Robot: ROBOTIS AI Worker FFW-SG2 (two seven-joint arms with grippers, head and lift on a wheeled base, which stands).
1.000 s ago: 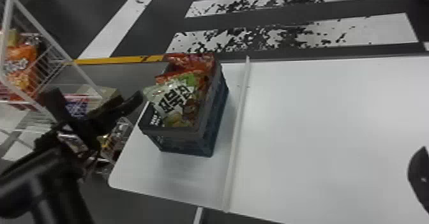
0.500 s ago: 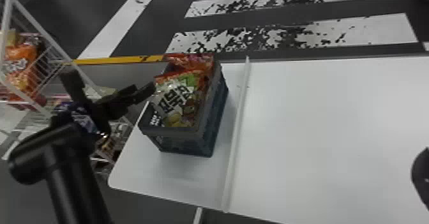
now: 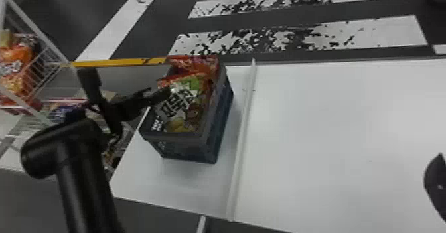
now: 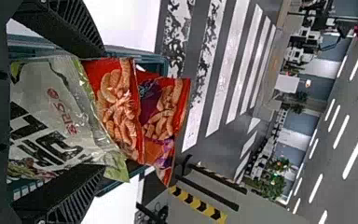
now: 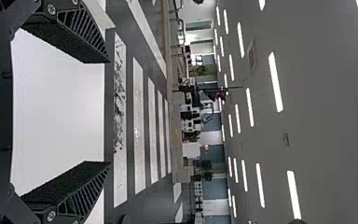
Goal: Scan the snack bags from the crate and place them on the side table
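Your left hand [image 3: 161, 95] is spread wide, its fingers astride the white-and-green snack bag [image 3: 182, 98] (contact, I can't tell) in the crate [image 3: 189, 149], head view's nine o'clock. Your right hand [image 3: 436, 182], empty, gapes at four.

White table [image 3: 338, 132], dark crate [image 3: 189, 148] standing on its left part, raised white strip [image 3: 243, 129] near the crate

Glossy plastic bags [image 3: 182, 99] fill a matt plastic crate [image 3: 205, 146].
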